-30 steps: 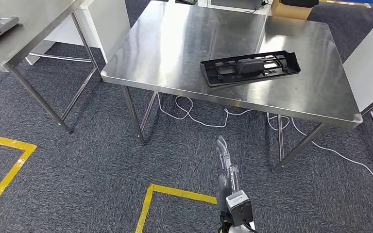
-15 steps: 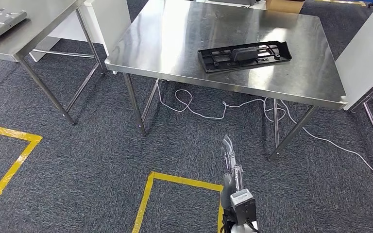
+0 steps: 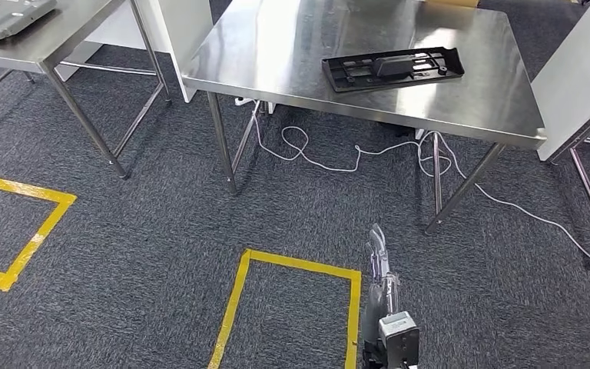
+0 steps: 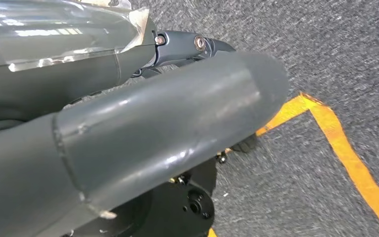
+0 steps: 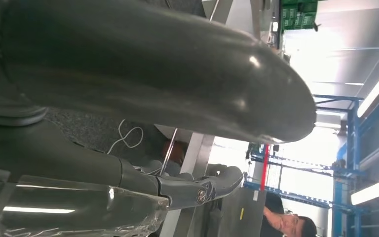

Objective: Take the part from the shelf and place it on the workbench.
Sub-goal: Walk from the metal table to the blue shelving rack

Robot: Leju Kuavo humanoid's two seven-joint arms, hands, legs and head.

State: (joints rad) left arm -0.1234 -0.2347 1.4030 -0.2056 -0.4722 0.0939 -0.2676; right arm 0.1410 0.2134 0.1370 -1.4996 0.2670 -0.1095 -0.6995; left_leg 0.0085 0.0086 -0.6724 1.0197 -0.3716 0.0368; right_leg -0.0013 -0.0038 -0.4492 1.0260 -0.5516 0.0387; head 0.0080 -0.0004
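Observation:
The black slotted part (image 3: 392,68) lies flat on the steel workbench (image 3: 292,54), toward its right half, with no hand near it. My right hand (image 3: 380,265) hangs low over the carpet in front of the bench, fingers stretched straight and nothing in them. The right wrist view shows that same hand (image 5: 153,74) with thumb and fingers extended and nothing in it. In the left wrist view my left hand (image 4: 128,133) is also stretched out and holds nothing, above carpet with yellow tape (image 4: 340,148).
A second steel table (image 3: 69,27) at the left carries a grey plate (image 3: 4,11). White cable (image 3: 307,146) loops on the floor under the workbench. Yellow tape squares (image 3: 292,265) mark the carpet. A white panel (image 3: 584,84) stands at the right. A person (image 5: 288,224) is far behind.
The whole picture has shifted: the camera has moved, so the workbench and part now sit higher and farther off. My right hand sits at about the same height in the picture, still holding nothing.

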